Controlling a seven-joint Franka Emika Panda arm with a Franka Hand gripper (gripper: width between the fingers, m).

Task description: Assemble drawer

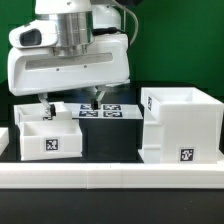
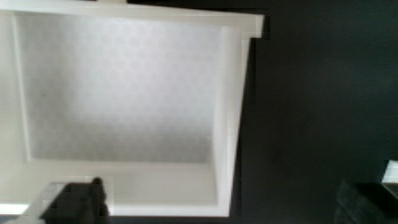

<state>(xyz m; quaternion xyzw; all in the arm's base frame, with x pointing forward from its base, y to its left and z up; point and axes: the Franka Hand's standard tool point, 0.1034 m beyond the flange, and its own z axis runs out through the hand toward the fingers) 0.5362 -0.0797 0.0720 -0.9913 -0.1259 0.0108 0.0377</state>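
The jaws are wide open and empty over the tray (image 1: 47,138); its wall nearer the case (image 1: 180,125) lies between them.

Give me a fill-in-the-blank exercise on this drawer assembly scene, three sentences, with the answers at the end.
1. In the exterior view, the large boxy hollow white plastic case stands on that view's ____ side.
2. The small shallow white plastic tray carries a black-and-white square ____ on its front wall.
3. The robot's two-finger gripper is above the tray with its jaws ____.
Missing words: right; tag; open.
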